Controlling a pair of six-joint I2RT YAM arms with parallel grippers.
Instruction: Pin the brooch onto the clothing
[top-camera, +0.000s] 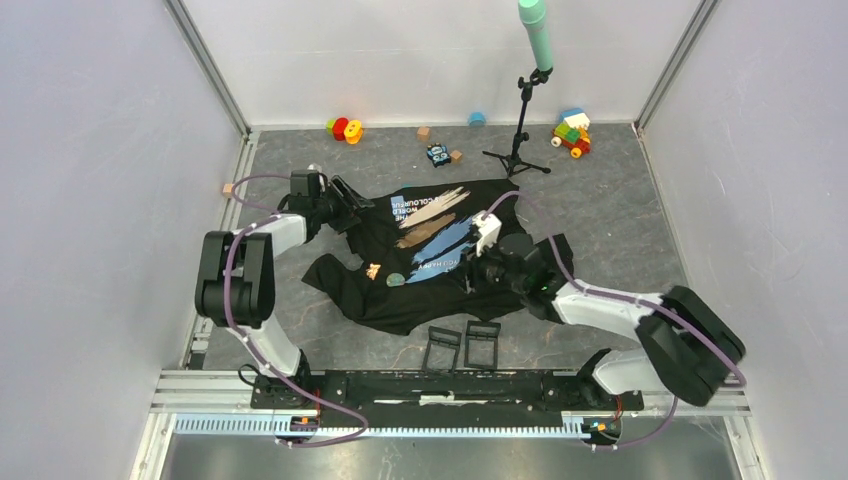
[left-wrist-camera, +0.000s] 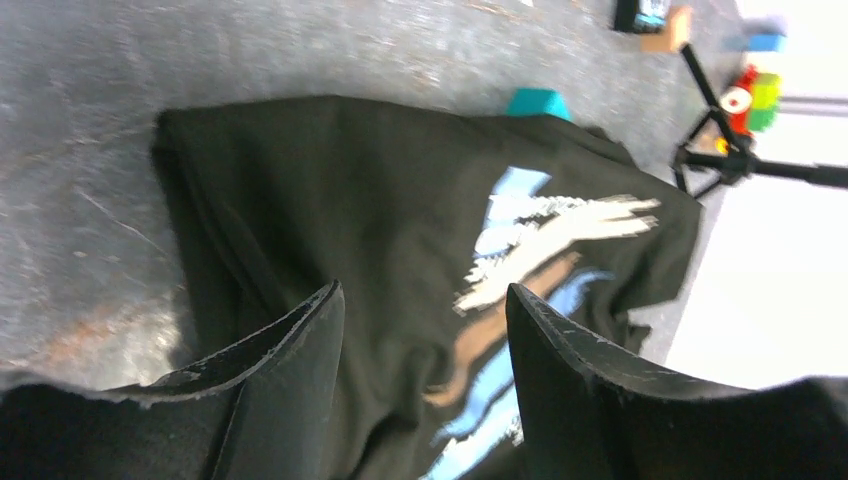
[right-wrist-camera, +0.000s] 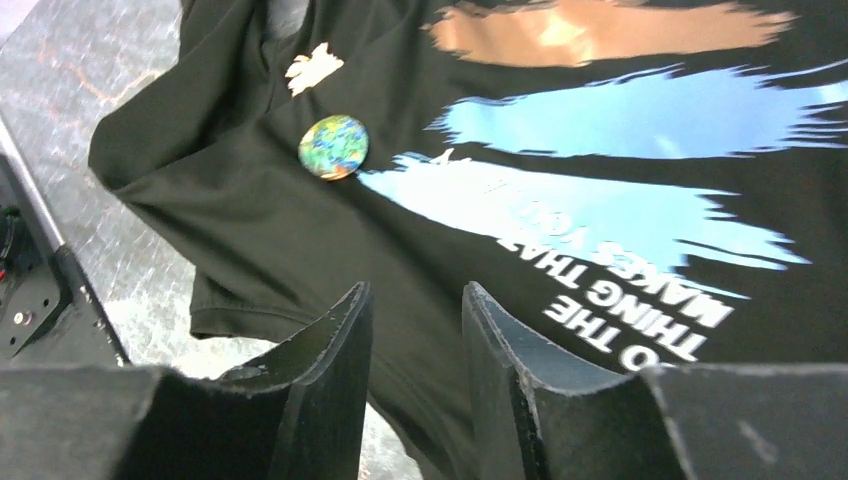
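Note:
The black T-shirt (top-camera: 440, 255) lies crumpled on the grey table, with its blue and tan print and white lettering facing up. A round green-and-blue brooch (top-camera: 396, 280) rests on the shirt's left part, next to a small tan patch (top-camera: 373, 269); I cannot tell if the brooch is pinned. It also shows in the right wrist view (right-wrist-camera: 333, 147). My left gripper (top-camera: 356, 206) is open and empty over the shirt's far left corner (left-wrist-camera: 330, 190). My right gripper (top-camera: 470, 272) hangs over the shirt's right part (right-wrist-camera: 620, 210), its jaws a little apart and empty, to the right of the brooch.
Two small black frames (top-camera: 462, 345) stand at the near edge by the shirt hem. A tripod stand with a teal top (top-camera: 522, 130) stands behind the shirt. Toy blocks (top-camera: 572, 132), a red-and-yellow toy (top-camera: 344, 129) and small cubes (top-camera: 438, 152) line the back.

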